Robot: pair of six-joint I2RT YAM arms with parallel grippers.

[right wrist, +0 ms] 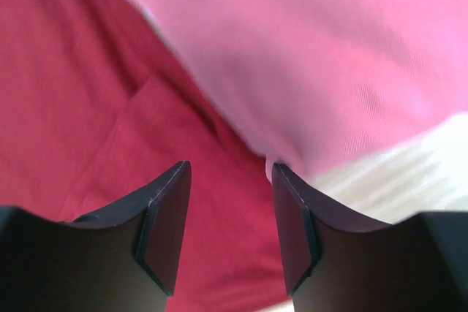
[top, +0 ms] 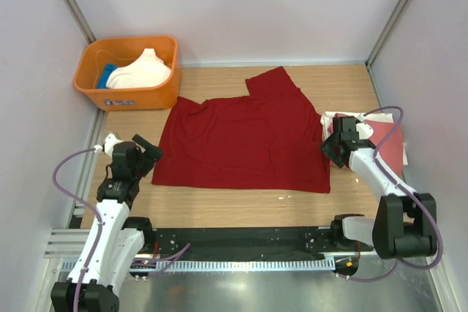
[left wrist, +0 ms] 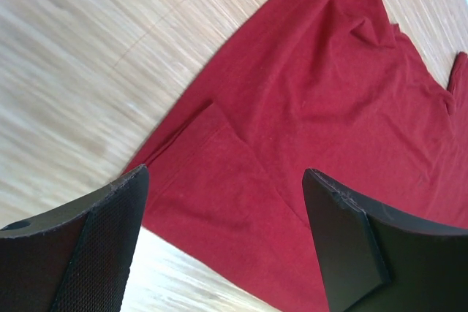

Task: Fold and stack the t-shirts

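Cloth: dark red short-sleeved t-shirt [top: 245,140] lies spread flat mid wooden surface [top: 219,202]. Light, limp, likely to sag; pinch it at hem corners or shoulders. Left claw [top: 150,153] open, empty, beside its near-left corner; right claw [top: 333,150] open, empty, at its right edge.
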